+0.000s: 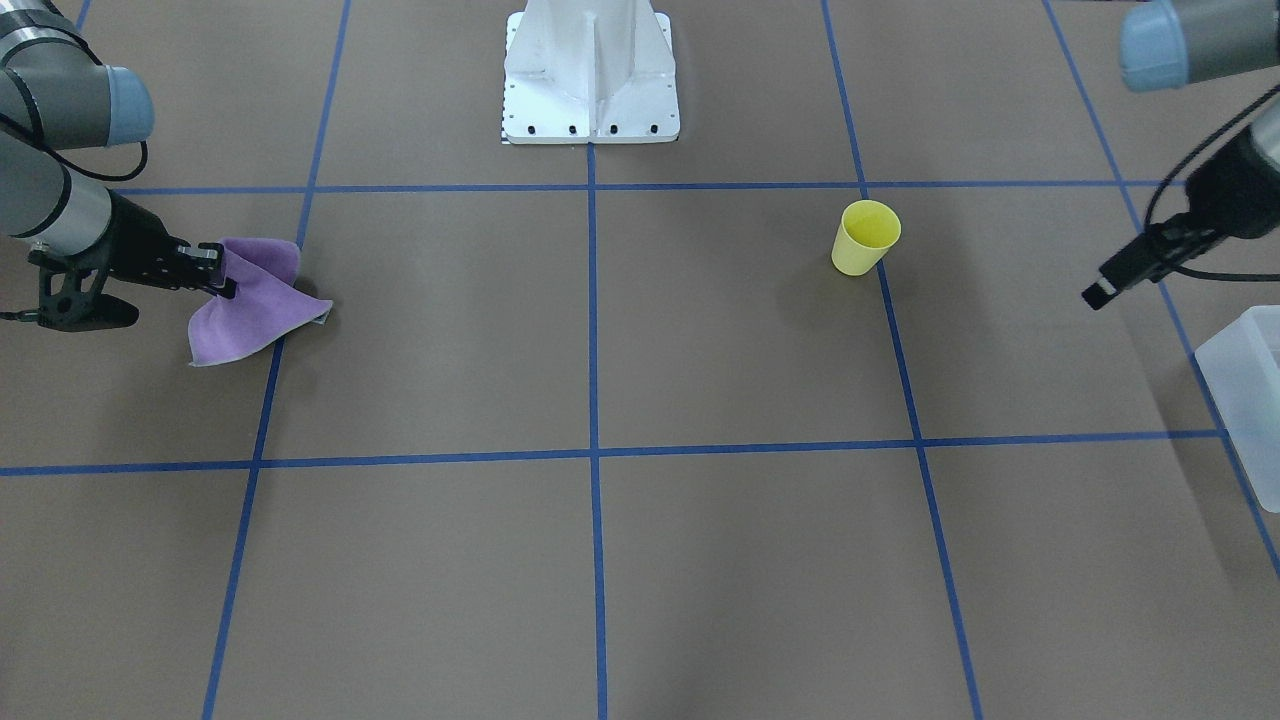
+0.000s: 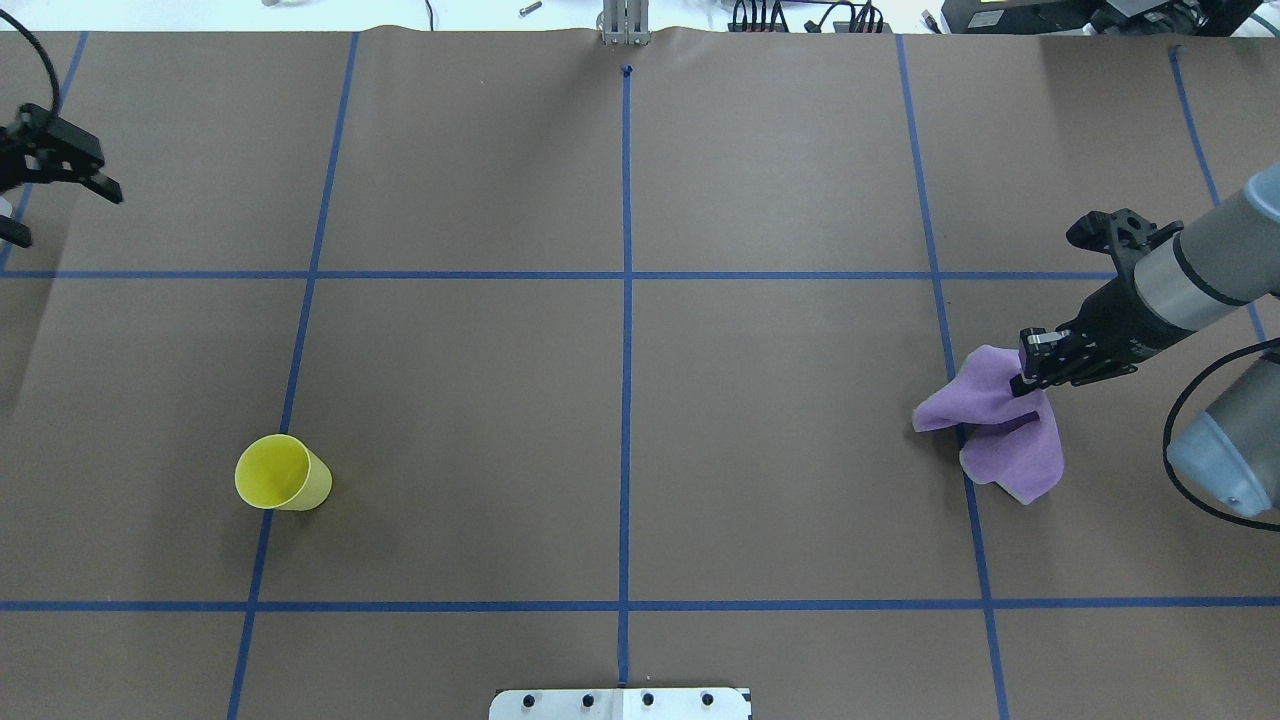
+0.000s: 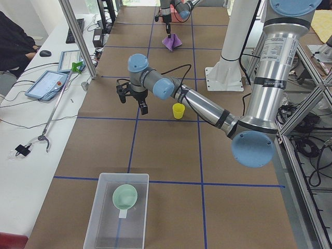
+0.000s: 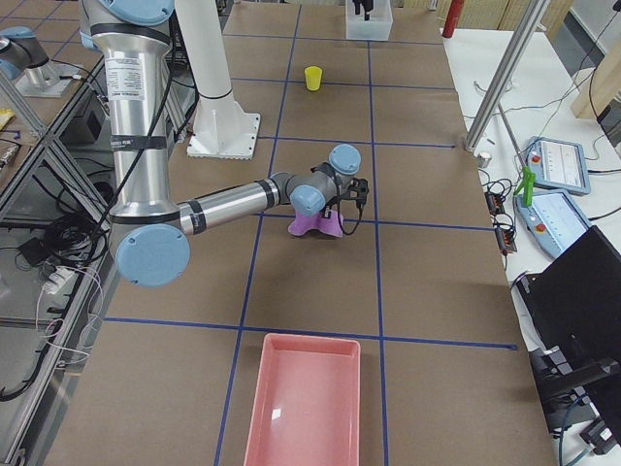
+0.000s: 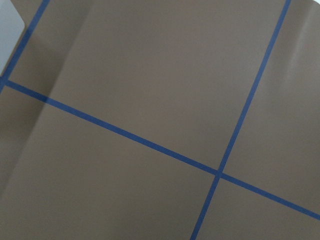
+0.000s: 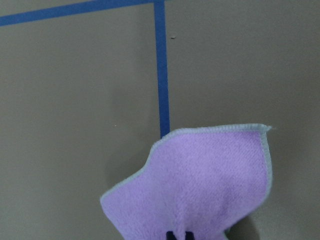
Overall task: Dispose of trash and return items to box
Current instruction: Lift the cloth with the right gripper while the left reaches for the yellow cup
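1. The right gripper (image 2: 1025, 375) is closed, pinching a bunched fold of a purple cloth (image 2: 1005, 440), which droops from the fingers over a blue tape line (image 2: 975, 540).
2. The left gripper (image 3: 134, 105) has its jaws spread wide and holds nothing. It hangs above the table (image 2: 480, 400).
3. The yellow cup (image 2: 283, 473) stands upright on the table, well apart from both grippers.
4. The box (image 3: 101, 207) sits at the table's end on the robot's left, with the pale green bowl (image 3: 125, 197) inside it.
5. A pink tray (image 4: 301, 408) lies at the opposite end.
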